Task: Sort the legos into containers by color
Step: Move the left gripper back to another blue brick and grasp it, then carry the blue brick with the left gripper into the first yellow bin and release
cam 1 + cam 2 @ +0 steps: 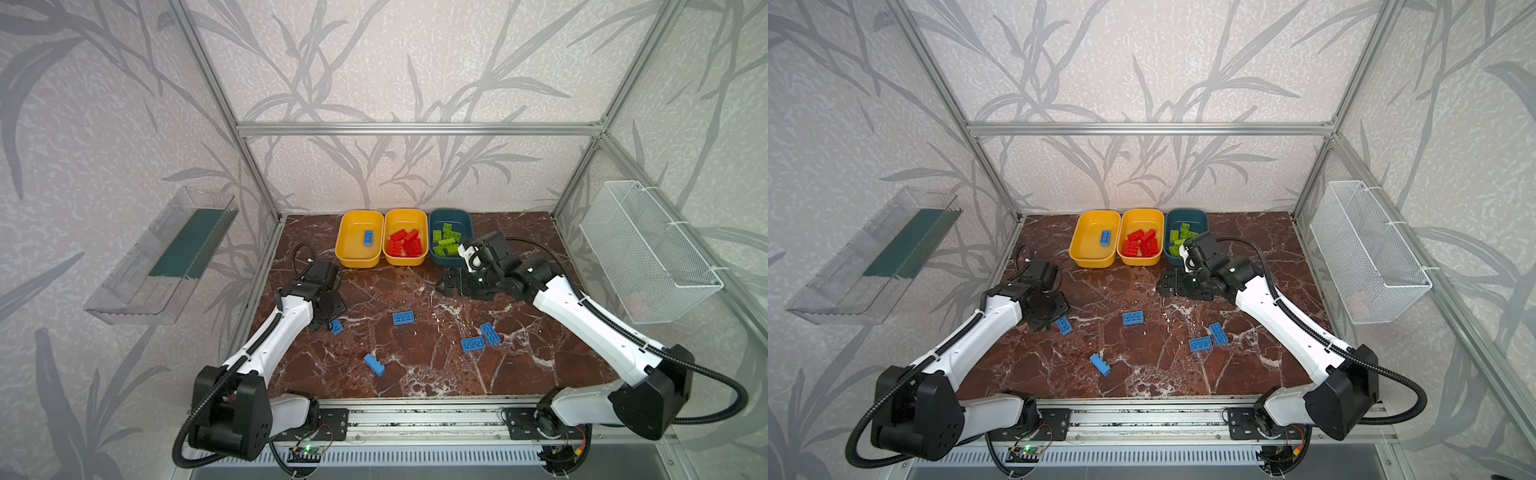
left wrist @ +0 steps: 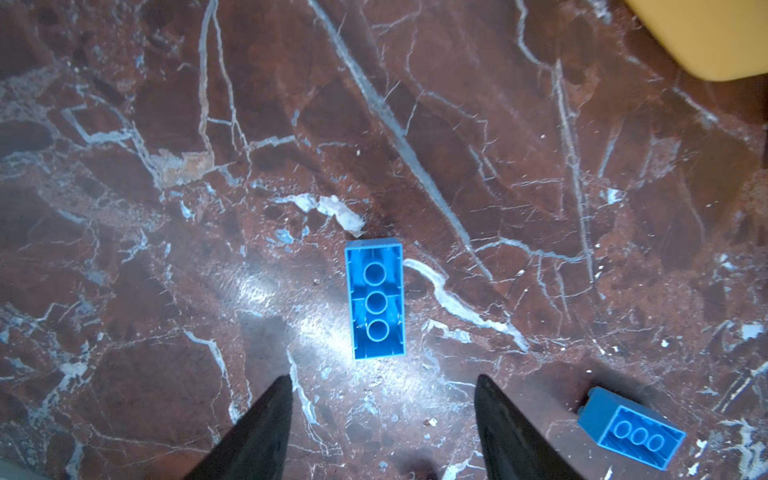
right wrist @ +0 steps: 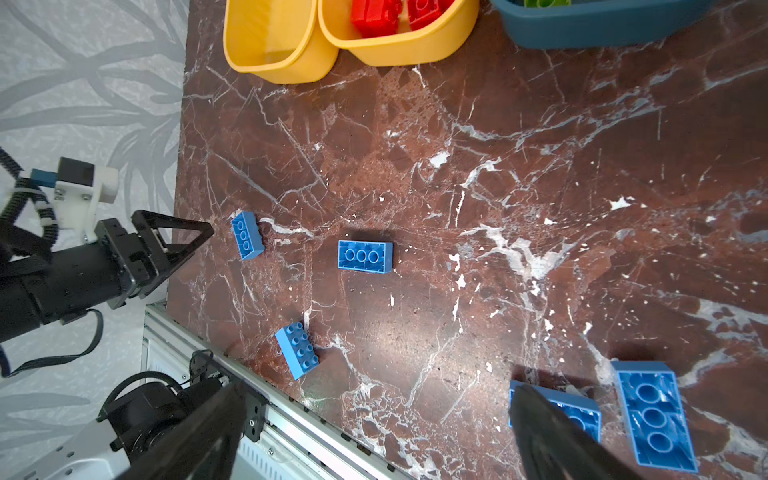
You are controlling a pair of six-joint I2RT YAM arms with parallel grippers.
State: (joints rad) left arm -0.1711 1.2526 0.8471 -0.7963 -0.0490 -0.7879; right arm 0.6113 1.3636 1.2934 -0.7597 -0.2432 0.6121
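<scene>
Blue lego (image 2: 377, 301) lies before the left pincer (image 2: 382, 376), wide in its wrist view, unclear from above; right pincer (image 3: 376, 388) wide too

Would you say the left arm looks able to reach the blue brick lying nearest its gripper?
Probably yes: the blue brick lies alone on the table just ahead of the open left gripper, with nothing between them.

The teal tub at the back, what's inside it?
Only lime green bricks show inside the teal tub. Its near right corner is covered by the right arm, so anything there is hidden.
</scene>
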